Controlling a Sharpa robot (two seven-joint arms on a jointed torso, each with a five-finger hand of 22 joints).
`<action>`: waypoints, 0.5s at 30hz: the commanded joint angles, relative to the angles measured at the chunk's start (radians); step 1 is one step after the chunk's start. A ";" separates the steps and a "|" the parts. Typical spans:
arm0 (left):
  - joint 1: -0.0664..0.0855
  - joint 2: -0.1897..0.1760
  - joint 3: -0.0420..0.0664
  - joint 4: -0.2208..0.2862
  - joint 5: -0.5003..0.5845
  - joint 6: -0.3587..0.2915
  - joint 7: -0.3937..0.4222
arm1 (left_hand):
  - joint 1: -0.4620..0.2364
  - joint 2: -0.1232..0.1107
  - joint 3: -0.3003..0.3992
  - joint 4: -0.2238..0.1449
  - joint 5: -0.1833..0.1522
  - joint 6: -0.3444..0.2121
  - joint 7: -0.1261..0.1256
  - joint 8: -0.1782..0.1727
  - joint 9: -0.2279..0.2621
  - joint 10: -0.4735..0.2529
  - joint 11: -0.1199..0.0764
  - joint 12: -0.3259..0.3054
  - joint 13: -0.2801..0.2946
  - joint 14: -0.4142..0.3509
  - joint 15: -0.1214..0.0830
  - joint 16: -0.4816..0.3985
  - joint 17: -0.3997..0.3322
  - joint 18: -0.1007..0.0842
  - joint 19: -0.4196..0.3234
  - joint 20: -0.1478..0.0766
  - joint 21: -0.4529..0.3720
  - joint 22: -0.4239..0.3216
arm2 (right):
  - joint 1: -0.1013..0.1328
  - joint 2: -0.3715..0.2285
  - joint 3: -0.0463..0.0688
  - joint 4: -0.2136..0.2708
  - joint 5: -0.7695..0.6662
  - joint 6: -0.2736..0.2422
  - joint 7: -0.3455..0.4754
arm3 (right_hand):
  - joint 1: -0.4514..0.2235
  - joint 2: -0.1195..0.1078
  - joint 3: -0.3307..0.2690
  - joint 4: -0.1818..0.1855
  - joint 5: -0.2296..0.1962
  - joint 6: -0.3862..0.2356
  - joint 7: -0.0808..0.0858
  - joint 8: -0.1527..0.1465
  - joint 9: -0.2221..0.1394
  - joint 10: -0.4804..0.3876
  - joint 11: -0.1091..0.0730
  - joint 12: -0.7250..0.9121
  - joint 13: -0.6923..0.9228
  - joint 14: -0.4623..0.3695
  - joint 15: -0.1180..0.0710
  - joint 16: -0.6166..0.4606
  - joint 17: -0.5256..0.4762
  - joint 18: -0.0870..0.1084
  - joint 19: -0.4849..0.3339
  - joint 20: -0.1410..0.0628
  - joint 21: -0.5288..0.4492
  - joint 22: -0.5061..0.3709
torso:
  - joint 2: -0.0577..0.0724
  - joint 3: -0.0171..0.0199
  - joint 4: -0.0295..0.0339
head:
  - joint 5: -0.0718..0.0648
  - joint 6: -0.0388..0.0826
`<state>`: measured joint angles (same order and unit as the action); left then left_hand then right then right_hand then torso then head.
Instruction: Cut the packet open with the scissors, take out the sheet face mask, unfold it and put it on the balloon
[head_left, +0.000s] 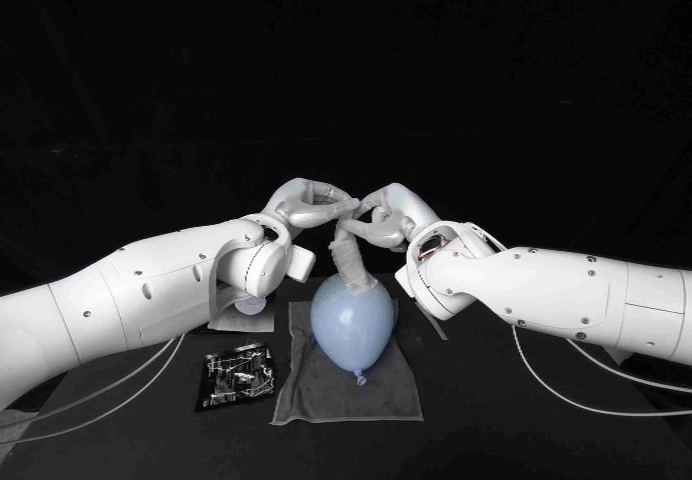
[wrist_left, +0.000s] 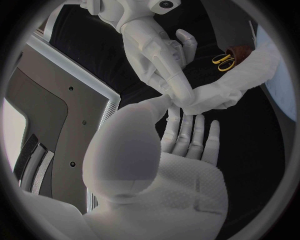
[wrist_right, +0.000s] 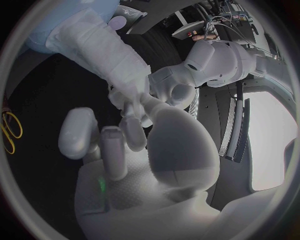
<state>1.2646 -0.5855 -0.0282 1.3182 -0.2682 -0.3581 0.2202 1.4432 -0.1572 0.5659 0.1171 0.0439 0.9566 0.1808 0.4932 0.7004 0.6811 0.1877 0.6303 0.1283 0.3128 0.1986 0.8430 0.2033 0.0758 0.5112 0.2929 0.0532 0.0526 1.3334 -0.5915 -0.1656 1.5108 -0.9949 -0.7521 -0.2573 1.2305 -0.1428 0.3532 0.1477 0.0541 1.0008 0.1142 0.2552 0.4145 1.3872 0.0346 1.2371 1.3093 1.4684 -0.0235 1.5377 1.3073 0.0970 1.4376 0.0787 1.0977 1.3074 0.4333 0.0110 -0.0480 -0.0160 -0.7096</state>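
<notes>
The right hand (head_left: 387, 218) is pinching the upper end of the white sheet mask (head_left: 349, 262), holding it up above the table (head_left: 548, 420); the left hand (head_left: 310, 205) is meeting it at that same end, its thumb tip lying against the mask and its other fingers stretching out spread beneath; whether the left hand is actually gripping the mask I cannot tell. The mask is hanging as a folded strip between the two hands, its lower end reaching the far end of the balloon (head_left: 353, 325); the pale blue balloon is lying on a grey cloth (head_left: 310, 400), its knot pointing toward the robot. The shiny black packet (head_left: 238, 377) is lying just beside the cloth, on the left arm's side; the yellow-handled scissors (wrist_left: 223, 61) are lying on the table, well apart from both hands.
</notes>
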 joint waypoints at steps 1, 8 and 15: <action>0.002 0.004 0.002 0.003 0.006 -0.005 0.007 | 0.012 0.002 0.005 0.002 0.004 0.003 0.006 0.003 0.001 -0.008 0.000 0.006 0.001 -0.007 -0.001 0.002 0.001 -0.015 0.000 0.001 0.000 0.001 | 0.000 0.006 0.000 -0.005 -0.018 -0.008 -0.002 | 0.019 0.013 0.013 -0.002 -0.005 0.007 -0.003 0.006 0.001 0.007 -0.002 0.009 0.006 0.080 -0.007 0.009 0.220 -0.008 0.002 -0.006 0.010 0.124 | 0.000 0.0003 -0.0004 | 0.000 0.000; 0.002 0.006 0.002 0.003 0.007 -0.009 0.007 | 0.012 0.002 0.005 0.002 0.004 0.003 0.006 0.003 0.001 -0.008 0.000 0.006 0.001 -0.007 -0.001 0.002 0.001 -0.015 0.000 0.001 0.000 0.001 | -0.001 0.008 0.000 -0.006 -0.017 -0.048 0.017 | 0.116 0.100 0.100 -0.050 -0.005 0.038 -0.027 0.032 0.012 0.053 -0.024 0.078 0.058 0.102 -0.026 0.033 0.263 -0.023 0.030 -0.021 0.094 0.151 | 0.000 0.0007 -0.0009 | -0.001 0.000; 0.002 0.005 0.002 0.001 0.007 -0.020 0.007 | 0.010 0.000 0.005 0.002 0.004 0.003 0.006 0.004 0.004 -0.008 -0.001 0.009 0.002 -0.009 -0.001 0.007 0.002 -0.015 0.000 0.001 0.000 0.001 | -0.001 0.002 0.000 0.002 0.003 -0.080 0.053 | 0.116 0.112 0.181 -0.078 -0.005 0.061 -0.038 0.071 0.034 0.084 -0.035 0.115 0.089 0.102 -0.036 0.033 0.263 -0.034 0.050 -0.034 0.151 0.172 | 0.000 0.0011 -0.0008 | 0.001 0.001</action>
<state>1.2650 -0.5820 -0.0279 1.3180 -0.2662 -0.3639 0.2200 1.4418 -0.1585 0.5658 0.1171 0.0438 0.9551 0.1823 0.4931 0.7011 0.6811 0.1877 0.6351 0.1291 0.3128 0.1986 0.8454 0.2045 0.0758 0.5112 0.2929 0.0532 0.0527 1.3319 -0.5894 -0.1660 1.5092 -0.9930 -0.7935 -0.2425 1.3440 -0.0386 0.5268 0.0712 0.0444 1.0548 0.0788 0.3177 0.4307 1.4407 0.0232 1.3495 1.3061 1.4667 -0.0508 1.5674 1.3081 0.0760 1.4644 0.0480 1.2457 1.3081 0.4331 0.0116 -0.0488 -0.0161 -0.7089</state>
